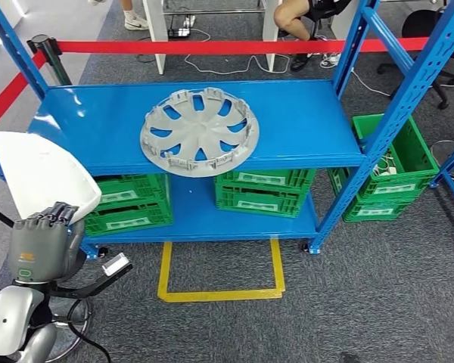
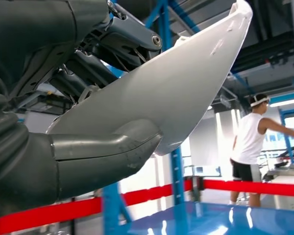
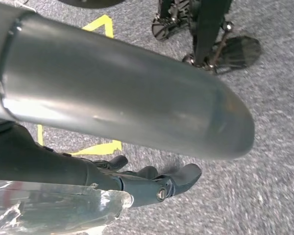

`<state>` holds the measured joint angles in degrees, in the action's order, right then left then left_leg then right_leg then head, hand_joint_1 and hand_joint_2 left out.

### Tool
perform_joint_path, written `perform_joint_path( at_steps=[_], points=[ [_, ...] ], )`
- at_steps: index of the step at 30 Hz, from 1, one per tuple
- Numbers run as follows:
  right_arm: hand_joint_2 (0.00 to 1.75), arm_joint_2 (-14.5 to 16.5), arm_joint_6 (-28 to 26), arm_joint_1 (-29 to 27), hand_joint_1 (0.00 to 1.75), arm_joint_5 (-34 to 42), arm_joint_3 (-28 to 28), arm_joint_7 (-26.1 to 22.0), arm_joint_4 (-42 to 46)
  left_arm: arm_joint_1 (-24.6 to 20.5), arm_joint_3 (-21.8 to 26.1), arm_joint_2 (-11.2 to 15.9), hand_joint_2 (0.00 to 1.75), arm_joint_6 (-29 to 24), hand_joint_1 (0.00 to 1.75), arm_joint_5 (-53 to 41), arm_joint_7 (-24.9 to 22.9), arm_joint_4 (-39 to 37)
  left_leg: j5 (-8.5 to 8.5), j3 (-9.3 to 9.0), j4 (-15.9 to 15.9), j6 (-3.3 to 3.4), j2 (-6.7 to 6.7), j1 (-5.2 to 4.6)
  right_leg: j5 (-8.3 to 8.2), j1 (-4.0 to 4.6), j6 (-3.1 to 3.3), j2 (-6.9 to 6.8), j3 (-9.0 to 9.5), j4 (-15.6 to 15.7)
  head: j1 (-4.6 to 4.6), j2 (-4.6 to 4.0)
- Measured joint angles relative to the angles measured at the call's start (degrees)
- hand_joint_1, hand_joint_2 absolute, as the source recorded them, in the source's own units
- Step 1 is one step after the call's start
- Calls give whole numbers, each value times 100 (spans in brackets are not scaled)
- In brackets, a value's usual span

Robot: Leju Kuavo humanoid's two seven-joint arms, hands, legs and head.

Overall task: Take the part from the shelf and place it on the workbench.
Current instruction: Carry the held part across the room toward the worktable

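Observation:
A white curved part (image 1: 39, 178) is held up at the lower left of the head view, in front of the shelf's left end. My left hand (image 1: 45, 242) grips its lower edge from beneath. In the left wrist view the thumb (image 2: 101, 156) presses one face of the white part (image 2: 167, 93) and the darker fingers lie on the other. A grey wheel cover (image 1: 200, 132) lies flat on the blue shelf (image 1: 305, 121). My right hand (image 3: 145, 183) hangs over grey carpet, fingers stretched out, holding nothing.
Green crates (image 1: 130, 200) (image 1: 265, 189) sit on the lower shelf board, and another crate (image 1: 393, 170) stands to the right. A yellow floor marking (image 1: 219, 291) lies before the shelf. Red barrier tape (image 1: 213, 47) runs behind it. A person (image 2: 249, 147) stands beyond the tape.

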<state>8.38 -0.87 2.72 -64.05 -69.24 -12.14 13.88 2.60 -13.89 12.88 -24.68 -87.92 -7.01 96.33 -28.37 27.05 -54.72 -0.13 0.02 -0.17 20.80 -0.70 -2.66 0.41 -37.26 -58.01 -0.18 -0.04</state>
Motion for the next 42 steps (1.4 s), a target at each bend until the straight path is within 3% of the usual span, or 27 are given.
perform_joint_path(
  at_steps=[2,4,5,6,8,10,11,13,15,16,18,20,21,22,23,25,27,28,30,32,35,36,37,38,39,40,42],
  points=[
    [0,12,-1,-32,0,-3,0,5,-1,60,55,6,175,-1,175,26,25,2,129,113,13,95,16,6,328,-11,-53,-5,-109,-225,16,0],
    [0,29,-8,-36,0,-18,0,43,-2,104,103,6,175,-3,175,52,49,6,262,267,8,148,20,0,945,-8,-76,-10,-285,-879,34,0],
    [0,36,-17,-29,0,-31,1,68,-3,128,128,5,175,-4,175,63,59,8,333,359,2,155,21,-11,1154,-2,-81,-10,-347,-1258,34,0],
    [0,39,-28,-21,0,-46,1,93,-3,151,153,5,175,-5,175,76,69,8,405,457,-7,157,21,-23,1220,5,-78,-10,-353,-1543,34,0],
    [0,41,-53,-13,0,-77,1,138,-3,186,201,5,175,-6,175,97,89,8,541,652,-30,149,21,-40,983,24,-51,-10,-113,-1596,33,0],
    [0,45,-86,-2,0,-97,1,173,-3,210,241,6,175,-8,175,121,108,9,659,809,-62,120,18,-56,783,44,-9,-11,494,-910,34,0],
    [0,49,-101,9,0,-100,1,182,-3,220,261,7,175,-10,175,133,114,11,712,863,-81,98,17,-65,835,54,10,-9,828,-445,31,0],
    [0,63,-113,29,0,-103,3,188,-3,235,303,8,175,-16,175,149,123,15,820,916,-103,48,19,-73,1015,77,46,-2,1174,141,28,0],
    [0,87,-111,21,0,-104,3,194,-5,249,333,11,175,-21,175,150,130,15,892,940,-106,-9,17,-57,980,80,117,-11,1106,184,29,0],
    [0,98,-111,17,0,-105,3,198,-6,260,343,15,175,-22,175,152,133,16,797,969,-156,-48,13,-50,928,74,171,-23,1053,180,24,0],
    [0,112,-113,18,0,-107,2,204,-7,279,364,24,175,-22,175,159,139,16,291,1079,-532,-128,5,-26,785,52,259,-48,924,185,0,0],
    [0,113,-113,18,0,-111,2,207,-7,286,379,29,175,-24,175,168,155,16,-294,1215,-1256,-192,5,5,627,53,281,-51,767,175,-21,0],
    [0,116,-112,16,0,-116,2,208,-7,290,384,29,175,-24,175,172,163,15,-399,1244,-1575,-212,5,18,551,52,277,-53,680,165,-19,0],
    [0,119,-111,14,0,-121,2,213,-7,294,389,28,175,-25,175,176,169,15,-355,1204,-1748,-225,5,30,479,50,265,-55,577,153,-21,0],
    [0,123,-111,12,0,-126,2,216,-7,296,392,29,175,-25,175,178,173,15,-208,1079,-1724,-232,5,40,415,46,247,-56,479,139,-20,0],
    [0,128,-111,17,0,-134,2,224,-6,294,400,29,175,-26,175,180,182,16,64,569,-1139,-237,3,64,307,37,196,-54,321,107,-20,0],
    [0,130,-110,24,0,-144,2,223,-4,283,406,28,175,-26,175,180,202,19,31,21,-333,-205,-11,70,214,47,135,-46,218,65,-15,0],
    [0,130,-109,27,0,-151,3,222,-3,279,408,26,175,-26,175,180,212,20,-26,-112,-90,-168,-19,59,154,52,105,-44,174,56,-12,0],
    [0,131,-107,12,0,-171,3,221,-4,284,412,22,175,-25,175,180,229,20,-23,-80,39,-56,-20,37,42,37,41,-41,95,61,-8,0],
    [0,131,-107,-22,0,-188,2,220,-5,292,414,20,175,-20,175,180,240,19,92,50,30,50,-3,33,242,14,-17,-40,-11,-66,0,0],
    [0,139,-106,-33,0,-198,2,216,-7,295,421,18,175,-14,175,180,246,19,301,283,28,138,13,14,1093,11,-60,-38,-257,-1009,34,0],
    [0,140,-106,-26,0,-199,2,214,-7,296,424,17,175,-13,175,180,247,19,373,376,23,145,14,1,1231,14,-62,-38,-299,-1360,39,0],
    [0,140,-107,-18,0,-200,2,213,-7,299,427,15,175,-11,175,180,248,19,445,471,16,147,16,-12,1222,18,-57,-38,-281,-1586,41,0],
    [0,140,-107,-13,0,-200,2,213,-7,301,431,14,175,-11,175,180,249,19,512,566,6,144,17,-21,1083,26,-42,-38,-174,-1619,41,0],
    [0,139,-107,-10,0,-200,2,213,-6,304,436,13,175,-11,175,180,249,19,576,656,-7,136,16,-27,895,36,-22,-38,34,-1450,40,0],
    [0,139,-107,-5,0,-200,2,212,-5,306,441,13,175,-11,175,180,249,19,637,735,-24,123,14,-30,773,47,4,-37,332,-1106,41,0],
    [0,139,-107,17,0,-200,3,203,-5,308,458,11,175,-11,175,181,249,19,748,851,-62,81,13,-48,830,71,43,-36,972,-223,36,0]
  ],
)
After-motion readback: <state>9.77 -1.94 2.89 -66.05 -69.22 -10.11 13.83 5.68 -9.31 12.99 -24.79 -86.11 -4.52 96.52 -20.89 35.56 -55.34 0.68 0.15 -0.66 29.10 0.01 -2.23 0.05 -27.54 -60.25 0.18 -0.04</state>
